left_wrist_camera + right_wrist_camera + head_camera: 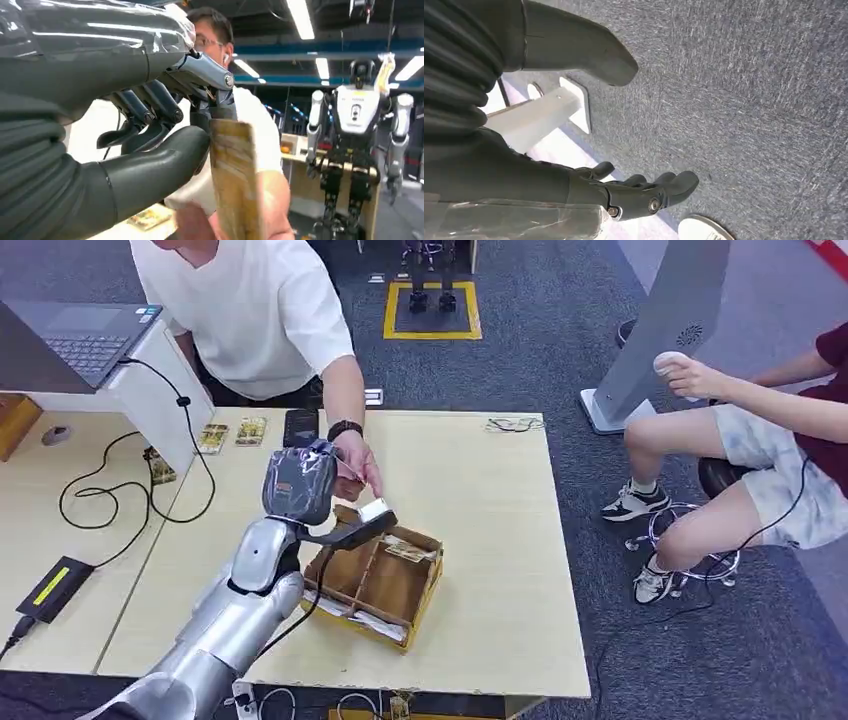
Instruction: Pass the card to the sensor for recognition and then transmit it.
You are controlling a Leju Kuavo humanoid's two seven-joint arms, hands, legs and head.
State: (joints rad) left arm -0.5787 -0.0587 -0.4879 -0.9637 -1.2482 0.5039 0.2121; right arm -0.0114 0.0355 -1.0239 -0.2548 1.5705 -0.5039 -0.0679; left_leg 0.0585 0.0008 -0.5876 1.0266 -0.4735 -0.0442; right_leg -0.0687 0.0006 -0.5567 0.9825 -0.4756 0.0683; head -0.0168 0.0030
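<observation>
While the left robot hand (165, 125) pinches the card (235, 180) above the wooden tray (425, 590), grip the thin, stiff, light, probably slippery card by its edge; right robot hand (644, 192) hangs empty, fingers apart.

the table (480, 540) is pale wood, the floor (560, 330) dark grey carpet with a yellow square outline (432, 335) marked on it. the left hand (300, 485) is dark grey and glossy on a silver arm (235, 615); the card (235, 180) it holds is tan, mottled with yellowish print. the divided box (375, 585) is brown wood. the person (250, 310) across the table wears a white shirt and a dark wristband (343, 427). the right hand (634, 192) is dark grey over grey carpet
</observation>
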